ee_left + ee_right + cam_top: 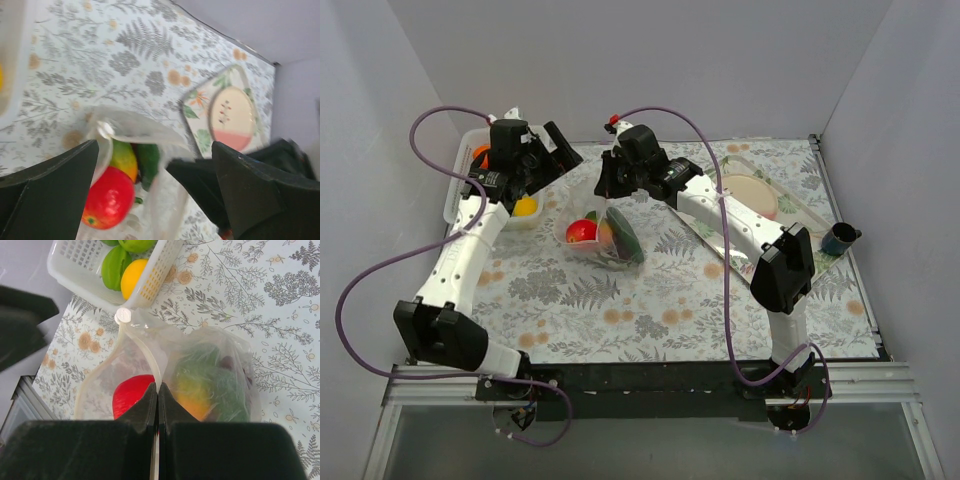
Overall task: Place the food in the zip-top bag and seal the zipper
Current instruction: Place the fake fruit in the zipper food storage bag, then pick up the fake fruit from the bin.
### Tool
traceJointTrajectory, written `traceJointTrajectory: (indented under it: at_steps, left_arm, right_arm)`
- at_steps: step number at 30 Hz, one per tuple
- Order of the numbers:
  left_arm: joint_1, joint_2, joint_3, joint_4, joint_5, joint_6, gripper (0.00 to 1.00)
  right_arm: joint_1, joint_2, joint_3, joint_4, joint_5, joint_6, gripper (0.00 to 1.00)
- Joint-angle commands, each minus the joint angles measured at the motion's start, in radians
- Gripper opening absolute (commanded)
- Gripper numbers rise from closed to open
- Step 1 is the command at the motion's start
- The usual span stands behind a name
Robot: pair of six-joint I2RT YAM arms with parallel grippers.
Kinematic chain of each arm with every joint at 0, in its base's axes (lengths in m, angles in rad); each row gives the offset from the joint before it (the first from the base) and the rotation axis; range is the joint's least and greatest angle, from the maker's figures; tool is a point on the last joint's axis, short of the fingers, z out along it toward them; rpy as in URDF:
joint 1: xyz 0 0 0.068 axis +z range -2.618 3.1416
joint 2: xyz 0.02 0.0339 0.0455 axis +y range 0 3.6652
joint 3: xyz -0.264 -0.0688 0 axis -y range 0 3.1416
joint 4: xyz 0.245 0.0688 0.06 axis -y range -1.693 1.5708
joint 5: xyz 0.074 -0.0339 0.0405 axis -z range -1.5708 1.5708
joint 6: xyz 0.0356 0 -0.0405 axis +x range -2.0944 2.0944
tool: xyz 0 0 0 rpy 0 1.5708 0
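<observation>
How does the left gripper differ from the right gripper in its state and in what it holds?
The left gripper stands wide open, while the right gripper is shut. The left gripper holds nothing; the right gripper pinches the mouth edge of the zip-top bag. What they share: both are black, and both are close to the mouth of the bag.

Red fruit (131, 395), clear bag (100, 382), grey fern-print tablecloth (280, 285)
</observation>
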Motion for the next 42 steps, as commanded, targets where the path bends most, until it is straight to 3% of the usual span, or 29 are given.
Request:
traceJointTrajectory:
  at_steps: [1,4,12,16,24,32,42]
  left_arm:
    - [0.138,0.080,0.037,-0.036,-0.172,0.019,0.95]
    - [0.267,0.180,0.061,-0.024,-0.185,0.029,0.90]
    - [0.344,0.468,0.250,-0.004,-0.351,0.092,0.76]
    - [0.353,0.556,0.285,0.077,-0.368,0.126,0.80]
    - [0.379,0.689,0.377,0.163,-0.314,0.078,0.79]
    - [0.387,0.716,0.363,0.240,-0.334,0.048,0.79]
    - [0.407,0.608,0.259,0.188,-0.409,0.057,0.77]
  right_arm:
    - [0.000,-0.072,0.027,0.026,-0.020,-0.026,0.01]
    - [0.000,-0.107,-0.013,0.059,-0.025,-0.036,0.01]
    - [0.000,-0.150,-0.082,0.088,-0.072,-0.047,0.01]
    - [0.000,-0.170,-0.104,0.097,-0.069,-0.064,0.01]
    - [0.000,-0.171,-0.145,0.114,-0.097,-0.076,0.01]
    - [0.000,-0.153,-0.125,0.103,-0.111,-0.089,0.01]
    - [0.000,-0.158,-0.153,0.123,-0.121,-0.090,0.01]
